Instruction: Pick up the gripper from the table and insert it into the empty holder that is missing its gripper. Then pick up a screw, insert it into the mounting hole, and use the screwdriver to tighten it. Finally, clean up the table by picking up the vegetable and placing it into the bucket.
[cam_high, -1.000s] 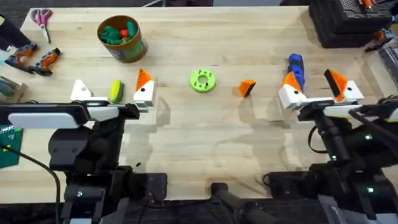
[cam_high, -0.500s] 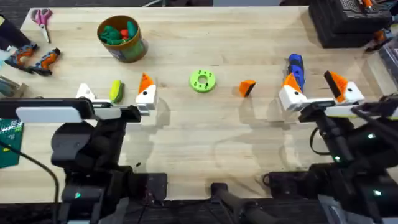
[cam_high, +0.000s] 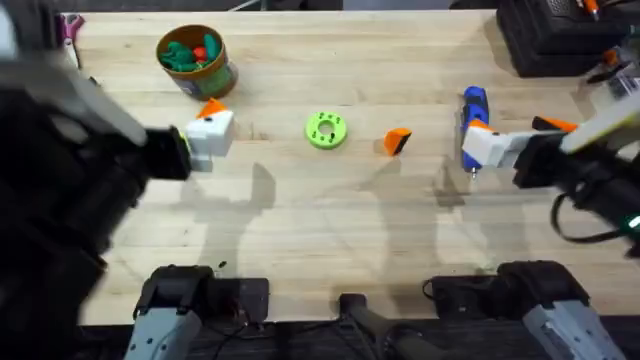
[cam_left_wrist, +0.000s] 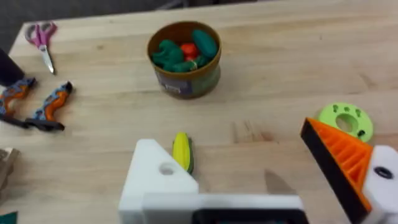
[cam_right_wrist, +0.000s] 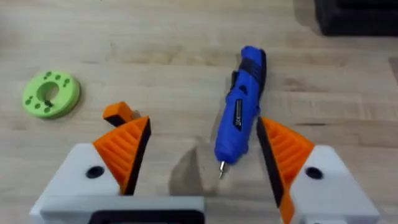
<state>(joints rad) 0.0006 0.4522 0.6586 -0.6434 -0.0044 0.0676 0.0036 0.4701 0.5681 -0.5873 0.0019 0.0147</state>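
Fingers of mine spread wide on both sides, gripping nothing: my left gripper has one bare white holder and one orange-tipped finger; my right gripper has both orange tips. Beyond my left fingers lies the vegetable, farther off the bucket. The screwdriver lies between my right fingers, the loose gripper toward the green ring.

Blue screwdriver, yellow-green vegetable, orange gripper, olive-brown bucket, bright green ring.
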